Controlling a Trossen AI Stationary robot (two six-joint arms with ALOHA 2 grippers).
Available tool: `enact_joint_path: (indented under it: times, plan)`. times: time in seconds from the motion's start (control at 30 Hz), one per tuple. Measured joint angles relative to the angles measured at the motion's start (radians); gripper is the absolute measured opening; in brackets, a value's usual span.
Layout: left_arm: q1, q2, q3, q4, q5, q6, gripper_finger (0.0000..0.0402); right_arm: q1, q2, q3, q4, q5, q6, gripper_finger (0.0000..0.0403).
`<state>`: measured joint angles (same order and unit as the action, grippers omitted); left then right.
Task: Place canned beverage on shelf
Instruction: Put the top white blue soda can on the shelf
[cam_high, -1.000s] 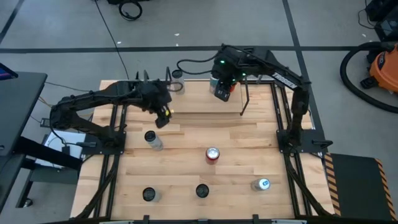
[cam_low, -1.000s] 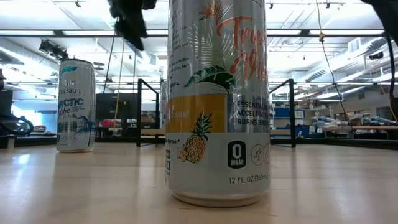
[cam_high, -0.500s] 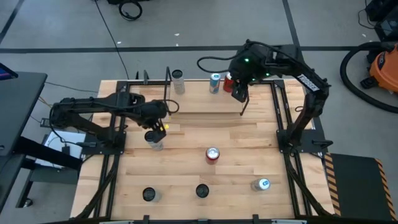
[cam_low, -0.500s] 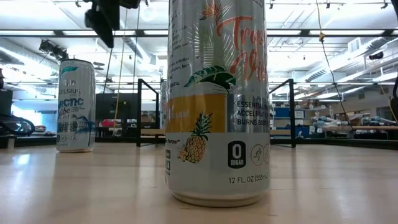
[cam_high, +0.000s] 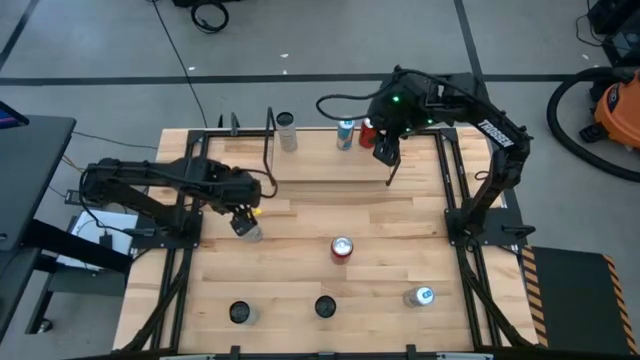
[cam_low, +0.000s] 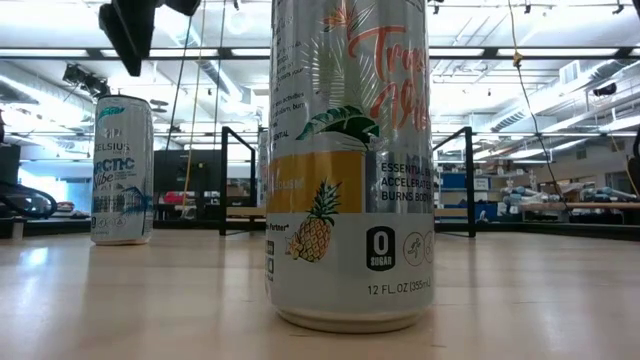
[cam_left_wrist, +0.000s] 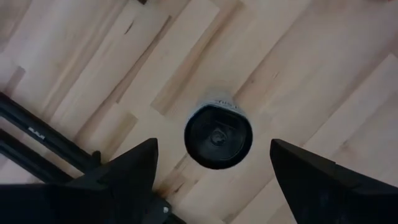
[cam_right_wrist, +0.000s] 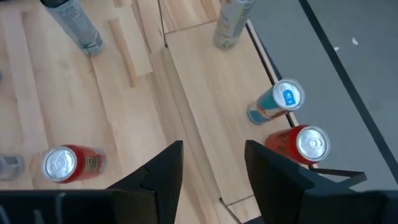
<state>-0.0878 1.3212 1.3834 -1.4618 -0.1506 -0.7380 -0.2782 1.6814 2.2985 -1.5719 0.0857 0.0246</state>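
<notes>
High view: my left gripper (cam_high: 243, 222) has swung back off the shelf (cam_high: 330, 165) and now hovers over the silver can (cam_high: 248, 231) at the tabletop's left. Right gripper (cam_high: 388, 150) waits open by the shelf's right end. Left wrist view: fingers spread, dark-topped can (cam_left_wrist: 218, 135) centred, upright, ungrasped.

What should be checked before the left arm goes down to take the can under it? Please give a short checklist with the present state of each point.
1. Left gripper open: ok, the fingers stand wide apart.
2. Gripper above the dark-topped can: ok, the can shows between the fingers in the left wrist view.
3. Can upright: ok, its round top faces the camera.
4. Room around the can: ok, only bare table beside it.
5. Free place on the shelf: ok, three cans stand along its back edge.
6. Right gripper out of the way: ok, it hovers open over the shelf's right end.
</notes>
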Motion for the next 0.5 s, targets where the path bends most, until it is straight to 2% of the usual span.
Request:
enact_joint_path:
  times: [0.13,0.23,0.37,0.5]
  plan:
    - [-0.011,-0.001,-0.012,0.005,-0.021,-0.003,0.0311,0.002,-0.001,-0.030,0.001,0.000,-0.008,0.0181]
    - [-0.012,-0.006,-0.087,0.023,-0.021,-0.027,0.0311,0.002,-0.001,-0.061,0.000,0.000,-0.011,0.0181]
    - [-0.011,-0.009,-0.164,0.043,0.002,-0.078,0.0311,0.001,-0.001,-0.079,0.009,0.000,-0.033,0.0181]
    - [0.001,-0.009,-0.172,0.088,0.040,-0.078,0.0311,0.001,0.000,-0.083,0.031,0.001,-0.036,0.0181]
